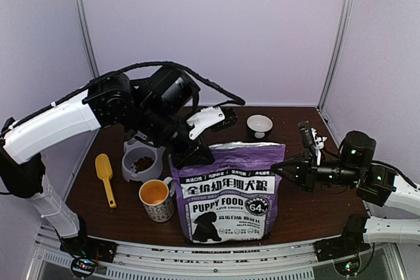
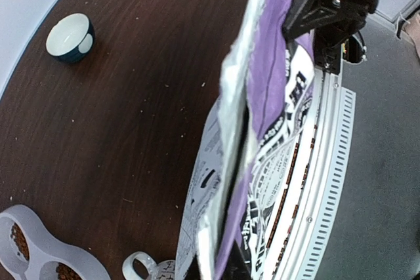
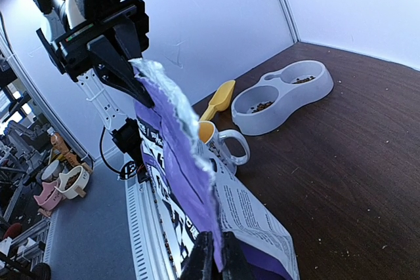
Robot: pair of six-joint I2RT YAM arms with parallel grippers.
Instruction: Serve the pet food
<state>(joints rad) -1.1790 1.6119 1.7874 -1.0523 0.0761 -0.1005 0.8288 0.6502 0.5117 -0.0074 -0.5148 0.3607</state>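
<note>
Brown kibble (image 1: 143, 162) lies in the grey double feeder (image 1: 128, 174), left of the upright purple bag (image 1: 226, 195) — the left gripper (image 1: 191, 155) pinching its top-left corner, the right gripper (image 1: 286, 167) clamped on its top right edge.

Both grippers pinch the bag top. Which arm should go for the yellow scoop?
Left, likely. The scoop lies left of the bag, nearer the left gripper; the right gripper would have to cross the bag.
</note>
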